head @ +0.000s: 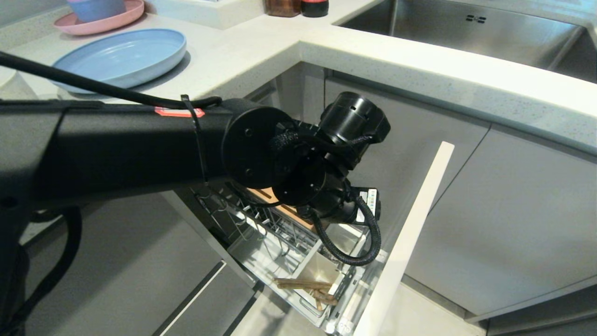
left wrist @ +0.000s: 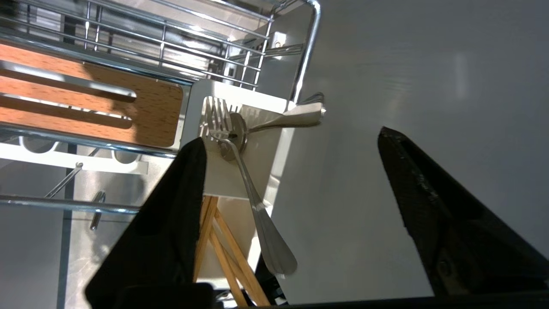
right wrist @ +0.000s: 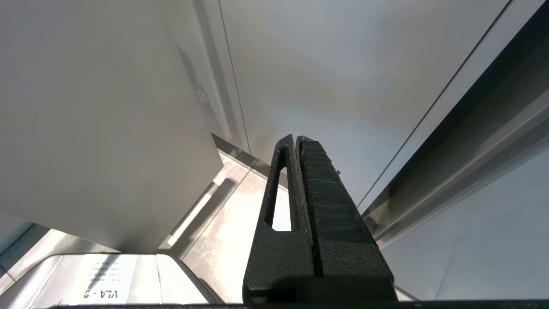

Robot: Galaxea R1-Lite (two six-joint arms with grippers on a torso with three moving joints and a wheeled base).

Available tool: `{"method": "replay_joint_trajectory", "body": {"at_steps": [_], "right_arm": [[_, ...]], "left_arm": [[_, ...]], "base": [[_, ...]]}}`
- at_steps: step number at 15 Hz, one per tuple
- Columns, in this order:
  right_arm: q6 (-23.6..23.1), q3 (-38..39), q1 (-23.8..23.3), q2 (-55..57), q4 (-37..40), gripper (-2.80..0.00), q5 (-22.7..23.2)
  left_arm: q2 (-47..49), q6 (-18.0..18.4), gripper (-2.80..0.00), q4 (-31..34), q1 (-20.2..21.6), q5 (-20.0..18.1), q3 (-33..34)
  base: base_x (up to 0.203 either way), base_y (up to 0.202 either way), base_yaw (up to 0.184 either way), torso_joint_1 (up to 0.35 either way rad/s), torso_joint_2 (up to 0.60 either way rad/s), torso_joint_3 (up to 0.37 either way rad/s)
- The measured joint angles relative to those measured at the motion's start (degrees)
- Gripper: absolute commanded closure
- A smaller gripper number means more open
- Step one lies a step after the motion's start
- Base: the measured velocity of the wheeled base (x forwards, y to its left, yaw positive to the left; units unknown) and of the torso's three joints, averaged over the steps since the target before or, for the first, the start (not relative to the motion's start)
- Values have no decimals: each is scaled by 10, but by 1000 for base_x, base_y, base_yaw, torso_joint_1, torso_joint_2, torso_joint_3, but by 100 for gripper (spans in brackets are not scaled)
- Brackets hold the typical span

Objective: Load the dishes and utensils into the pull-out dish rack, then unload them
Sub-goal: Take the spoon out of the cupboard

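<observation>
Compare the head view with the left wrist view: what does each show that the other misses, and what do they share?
Only the head view shows the blue plate on the counter, the pink plate and the sink. Only the left wrist view shows the open left gripper, with nothing between its fingers, and the fork standing in a white cup. Both show the dish rack, its bamboo strip and the chopsticks.

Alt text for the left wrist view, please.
Open left claw hangs over the rack, holding nothing. Below, a fork and another metal utensil stand in a white cup, chopsticks in the next, beside a bamboo strip.
</observation>
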Motion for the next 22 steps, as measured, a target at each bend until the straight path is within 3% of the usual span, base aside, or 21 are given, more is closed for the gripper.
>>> {"method": "replay_joint_trajectory", "body": {"at_steps": [12, 22], "right_arm": [[0, 0, 0, 0, 0, 0, 0], [0, 0, 0, 0, 0, 0, 0]], "left_arm": [[77, -10, -280, -33, 16, 6, -30], [90, -4, -280, -37, 21, 116, -31]], "base": [[0, 0, 0, 0, 0, 0], [0, 0, 0, 0, 0, 0]]}}
